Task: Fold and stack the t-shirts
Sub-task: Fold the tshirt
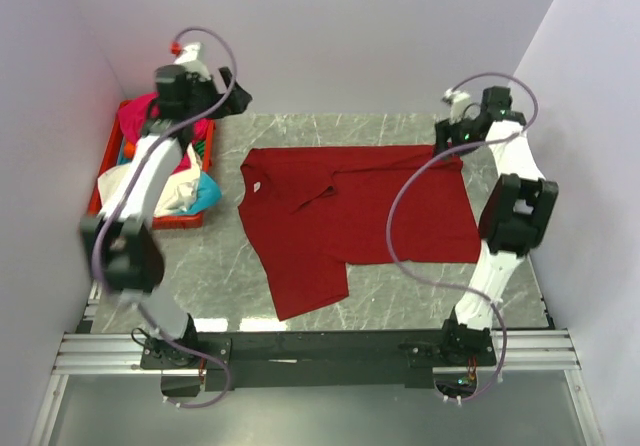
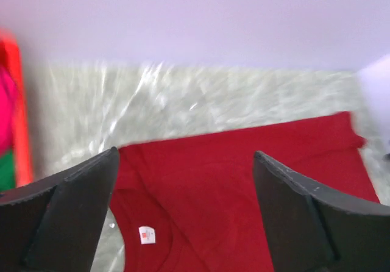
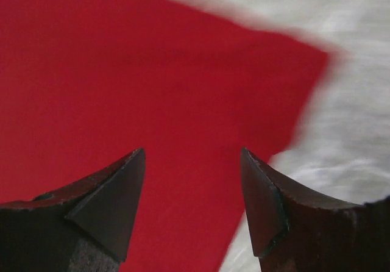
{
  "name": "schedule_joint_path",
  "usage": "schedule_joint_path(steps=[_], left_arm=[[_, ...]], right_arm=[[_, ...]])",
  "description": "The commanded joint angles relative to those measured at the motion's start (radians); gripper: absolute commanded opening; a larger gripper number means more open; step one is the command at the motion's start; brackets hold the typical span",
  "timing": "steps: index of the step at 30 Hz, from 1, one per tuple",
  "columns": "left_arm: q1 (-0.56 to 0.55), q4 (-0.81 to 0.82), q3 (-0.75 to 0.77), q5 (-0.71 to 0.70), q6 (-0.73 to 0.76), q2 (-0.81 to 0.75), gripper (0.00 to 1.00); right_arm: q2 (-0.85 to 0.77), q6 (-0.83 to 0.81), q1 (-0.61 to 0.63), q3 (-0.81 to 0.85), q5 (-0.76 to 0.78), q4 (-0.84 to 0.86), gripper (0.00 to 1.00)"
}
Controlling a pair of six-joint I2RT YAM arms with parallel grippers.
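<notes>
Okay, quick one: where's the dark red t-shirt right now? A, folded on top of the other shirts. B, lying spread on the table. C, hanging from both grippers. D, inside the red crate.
B: the dark red t-shirt lies flat on the table, while the left gripper and right gripper are open, holding nothing.

Bare bench [image 1: 222, 278] runs along the near edge and between the dark red t-shirt [image 1: 380, 206] and the crate [image 1: 160, 223], which blocks the far left corner.
</notes>
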Motion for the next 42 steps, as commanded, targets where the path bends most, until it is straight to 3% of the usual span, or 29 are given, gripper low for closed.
schedule_joint_path(steps=[1,2,4,6,7,9,10,11,13,16,18,23,27,32,42], left_arm=[[0.012,0.227,-0.233,0.063,0.055,-0.229,0.99],[0.027,0.256,-0.287,0.12,0.058,-0.297,0.99],[0.035,0.246,-0.396,0.264,0.083,-0.355,0.99],[0.013,0.2,-0.477,0.329,0.132,-0.44,0.94],[-0.013,0.134,-0.506,0.323,0.228,-0.476,0.92],[-0.178,0.072,-0.597,0.23,0.36,-0.595,0.9],[-0.242,0.042,-0.632,0.161,0.523,-0.635,0.9],[-0.36,-0.019,-0.663,0.152,0.587,-0.696,0.87],[-0.459,-0.082,-0.761,0.139,0.751,-0.753,0.83],[-0.643,-0.182,-0.882,0.025,0.883,-0.844,0.79],[-0.749,-0.275,-0.94,0.046,0.965,-0.884,0.71],[-0.956,-0.336,-1.019,0.011,1.026,-0.843,0.56],[-1.07,-0.354,-1.028,-0.059,1.025,-0.726,0.56],[-1.139,-0.357,-1.028,-0.113,1.008,-0.59,0.51],[-1.157,-0.282,-1.031,-0.219,0.982,-0.441,0.47]], right_arm=[[-0.245,-0.381,0.081,-0.237,-0.259,-0.131,0.7],[-0.355,-0.429,0.13,-0.402,-0.26,-0.118,0.7],[-0.476,-0.545,0.178,-0.559,-0.26,-0.073,0.7],[-0.648,-0.636,0.242,-0.754,-0.283,-0.062,0.7],[-0.71,-0.72,0.253,-0.858,-0.321,-0.062,0.71],[-0.872,-0.791,0.254,-0.947,-0.368,-0.058,0.75],[-0.921,-0.878,0.253,-0.986,-0.384,-0.085,0.77],[-1.007,-0.932,0.25,-1.053,-0.41,-0.104,0.81],[-1.083,-0.999,0.244,-1.116,-0.412,-0.131,0.83],[-1.186,-0.959,0.235,-1.204,-0.385,-0.139,0.84],[-1.23,-0.946,0.219,-1.23,-0.38,-0.142,0.83],[-1.229,-0.891,0.104,-1.249,-0.381,-0.134,0.82],[-1.146,-0.935,0.032,-1.193,-0.426,-0.22,0.8],[-1.094,-0.966,-0.022,-1.178,-0.446,-0.27,0.77],[-1.103,-1.003,-0.055,-1.204,-0.461,-0.283,0.77]])
